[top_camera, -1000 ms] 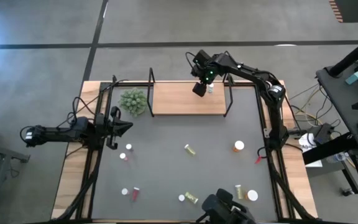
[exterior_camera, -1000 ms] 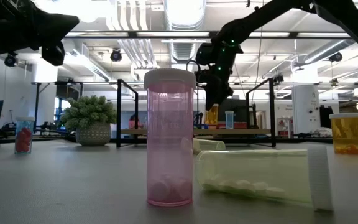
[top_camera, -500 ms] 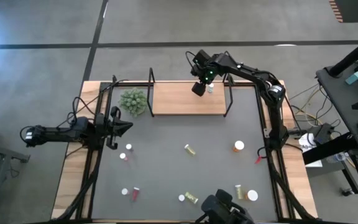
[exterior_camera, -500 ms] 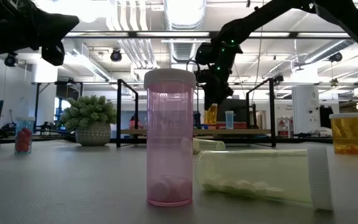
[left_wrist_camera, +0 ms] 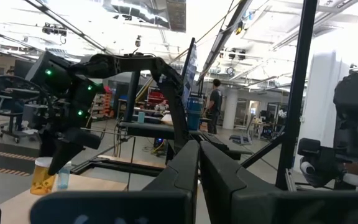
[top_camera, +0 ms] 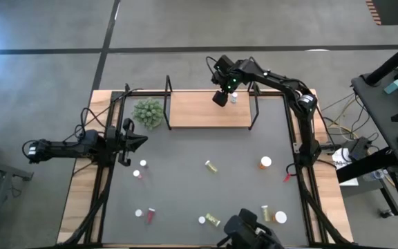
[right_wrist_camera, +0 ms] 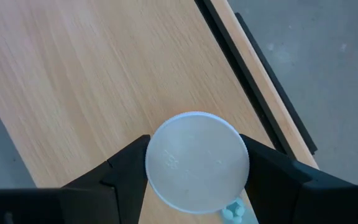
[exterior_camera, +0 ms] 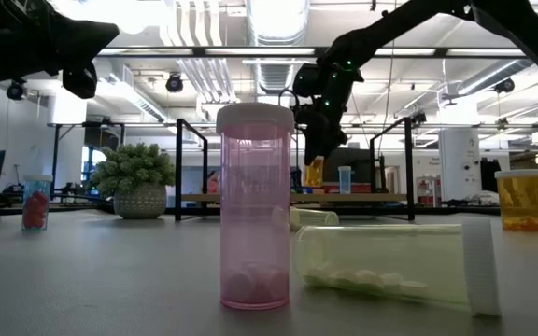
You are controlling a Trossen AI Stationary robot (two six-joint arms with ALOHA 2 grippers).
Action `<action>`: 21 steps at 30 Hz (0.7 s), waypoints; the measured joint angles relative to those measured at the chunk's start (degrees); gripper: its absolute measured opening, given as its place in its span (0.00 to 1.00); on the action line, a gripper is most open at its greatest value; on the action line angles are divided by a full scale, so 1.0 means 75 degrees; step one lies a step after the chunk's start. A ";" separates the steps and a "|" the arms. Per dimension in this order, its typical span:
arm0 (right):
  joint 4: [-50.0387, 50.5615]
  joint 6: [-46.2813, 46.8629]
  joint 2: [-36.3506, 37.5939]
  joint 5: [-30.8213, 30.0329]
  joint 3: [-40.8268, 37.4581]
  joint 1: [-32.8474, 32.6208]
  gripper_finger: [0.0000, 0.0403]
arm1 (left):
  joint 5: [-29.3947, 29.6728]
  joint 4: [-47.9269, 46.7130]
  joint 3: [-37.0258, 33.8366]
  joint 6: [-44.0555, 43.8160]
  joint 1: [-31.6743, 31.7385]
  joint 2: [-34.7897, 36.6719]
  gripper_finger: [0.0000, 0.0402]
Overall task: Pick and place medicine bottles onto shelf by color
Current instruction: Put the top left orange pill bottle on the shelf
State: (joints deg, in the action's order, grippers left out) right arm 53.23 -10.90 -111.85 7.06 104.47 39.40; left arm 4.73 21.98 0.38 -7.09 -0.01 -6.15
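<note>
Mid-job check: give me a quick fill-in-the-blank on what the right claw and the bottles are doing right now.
1. The right claw is closed on a bottle with a ____ cap.
2. That bottle has an ____ body.
3. The claw holds it above the wooden ____.
4. In front of the low camera a pink bottle stands upright, and the pale bottle beside it lies on its ____.

Missing words: white; orange; shelf; side

High: overhead, whole table. Low: table-level, facing shelf. Wrists: left level, right straight down, close on shelf.
</note>
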 joint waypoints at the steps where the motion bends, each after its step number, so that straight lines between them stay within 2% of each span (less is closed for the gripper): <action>1: 0.0022 -0.0006 -0.0003 0.0000 -0.0003 0.0000 0.54 | 0.0000 0.0003 0.0000 -0.0003 -0.0003 0.0000 0.00; 21: 0.0068 -0.0087 -0.0003 0.0031 -0.0124 0.0003 0.54 | 0.0000 0.0003 -0.0003 0.0000 -0.0003 0.0000 0.00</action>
State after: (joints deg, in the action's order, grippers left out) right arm 53.74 -11.55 -111.87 7.29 103.54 39.42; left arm 4.73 22.00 0.36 -7.09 -0.03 -6.15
